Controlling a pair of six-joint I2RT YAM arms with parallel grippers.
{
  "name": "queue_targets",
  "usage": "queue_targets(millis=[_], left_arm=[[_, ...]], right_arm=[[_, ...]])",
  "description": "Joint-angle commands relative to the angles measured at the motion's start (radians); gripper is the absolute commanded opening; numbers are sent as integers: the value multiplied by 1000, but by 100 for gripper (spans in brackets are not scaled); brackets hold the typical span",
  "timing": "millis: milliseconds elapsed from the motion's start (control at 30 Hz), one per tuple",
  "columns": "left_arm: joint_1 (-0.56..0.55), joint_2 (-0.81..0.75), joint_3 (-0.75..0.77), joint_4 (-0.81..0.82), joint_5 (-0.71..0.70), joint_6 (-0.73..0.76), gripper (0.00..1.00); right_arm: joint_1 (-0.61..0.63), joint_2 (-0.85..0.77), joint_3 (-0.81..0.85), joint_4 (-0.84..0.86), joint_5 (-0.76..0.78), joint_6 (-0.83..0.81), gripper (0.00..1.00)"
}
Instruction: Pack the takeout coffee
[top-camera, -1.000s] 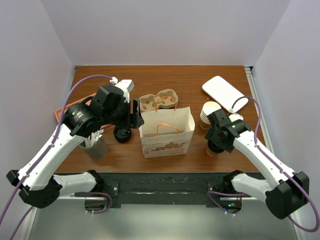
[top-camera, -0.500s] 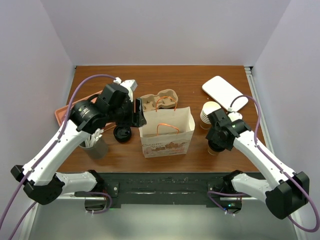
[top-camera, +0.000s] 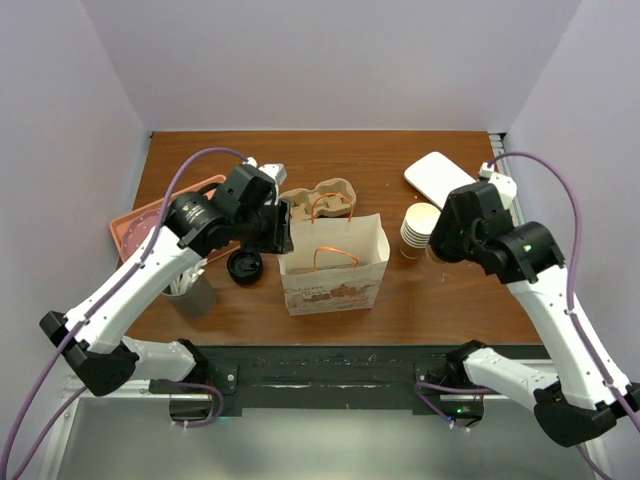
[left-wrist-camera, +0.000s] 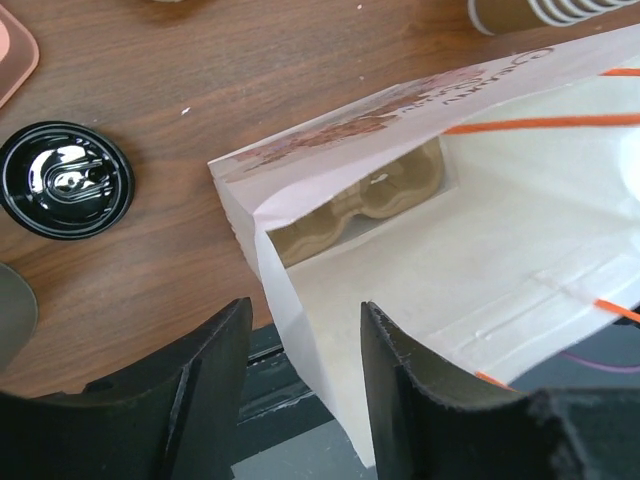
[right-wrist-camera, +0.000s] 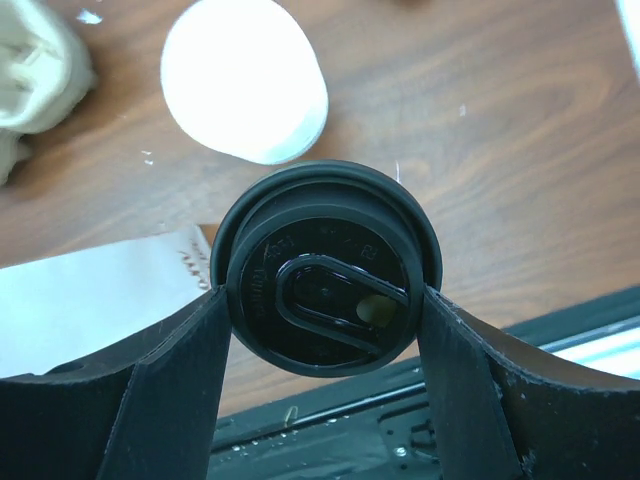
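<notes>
The takeout coffee (right-wrist-camera: 325, 295) shows in the right wrist view as a round black sip lid seen from above. My right gripper (right-wrist-camera: 322, 300) is shut on it, one finger on each side, and holds it above the table right of the bag. In the top view my right gripper (top-camera: 440, 248) hangs beside the cup stack, and the wrist hides the cup. The white paper bag (top-camera: 333, 265) with orange handles stands open at the table's middle. My left gripper (left-wrist-camera: 305, 310) is open, its jaws straddling the bag's (left-wrist-camera: 480, 250) left rim; in the top view it (top-camera: 283, 228) sits at that edge.
A loose black lid (top-camera: 245, 266) lies left of the bag. A cardboard cup carrier (top-camera: 318, 200) stands behind it. A stack of lidless cups (top-camera: 420, 228) and a white flat pack (top-camera: 450, 185) are at the right. A pink tray (top-camera: 150, 215) and a grey holder (top-camera: 190, 290) are at the left.
My right arm has lifted the lidded cup off the table and carried it up and back. My left gripper has moved down a little at the bag's left rim.
</notes>
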Motion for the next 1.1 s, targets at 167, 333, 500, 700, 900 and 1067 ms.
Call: queue_targets(millis=[167,333,500,700,900,1067], left_arm=[[31,28,32,11,-55,79,49],[31,28,46,94,0,142,16],[35,38,57,136,52,154,0],[39,40,60,206,115,183,0],[46,14,37,297,130,171,0],[55,-9,6,343,144,165,0]], right_arm=[[-2,48,386,47,-192,-424,39],[-2,63,502,95,-384,-596,39],[-1,2,513,168,-695,-784,39],[2,-24,460,194,-895,-855,39],[5,-40,432,171,-981,-843,38],[13,-52,352,181,-1081,-794,38]])
